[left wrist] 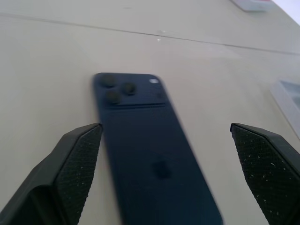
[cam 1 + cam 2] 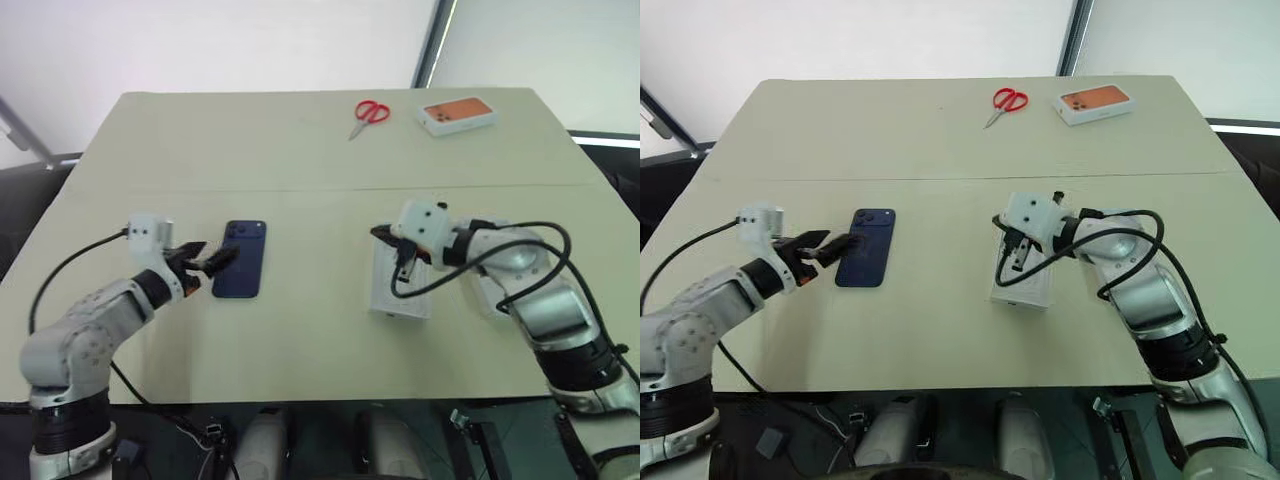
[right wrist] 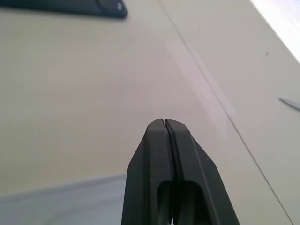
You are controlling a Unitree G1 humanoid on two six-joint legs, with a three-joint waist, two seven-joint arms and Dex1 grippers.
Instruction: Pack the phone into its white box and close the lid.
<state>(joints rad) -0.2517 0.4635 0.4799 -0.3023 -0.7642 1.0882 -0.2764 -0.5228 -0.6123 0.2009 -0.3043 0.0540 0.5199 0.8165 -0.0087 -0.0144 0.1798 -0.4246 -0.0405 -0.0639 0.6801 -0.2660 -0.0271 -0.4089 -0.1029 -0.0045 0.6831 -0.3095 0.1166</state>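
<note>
- We see the phone (image 2: 241, 259) lying lengthwise front-to-back, left half of the table (image 2: 300, 130).
- Left gripper (image 2: 205, 261) spread wide, empty, nearest it.
- Right gripper (image 2: 383, 236) clenched, empty.

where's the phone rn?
Head views: the phone lies flat on the table, robot's left side, just ahead of the open left gripper.

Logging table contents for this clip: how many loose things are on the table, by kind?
Phones: 1, the phone
White boxes and box halves: 3, the white box half under the right gripper, the other half under the right arm, and the orange-topped box
Scissors: 1, the red scissors
Total: 5
</note>
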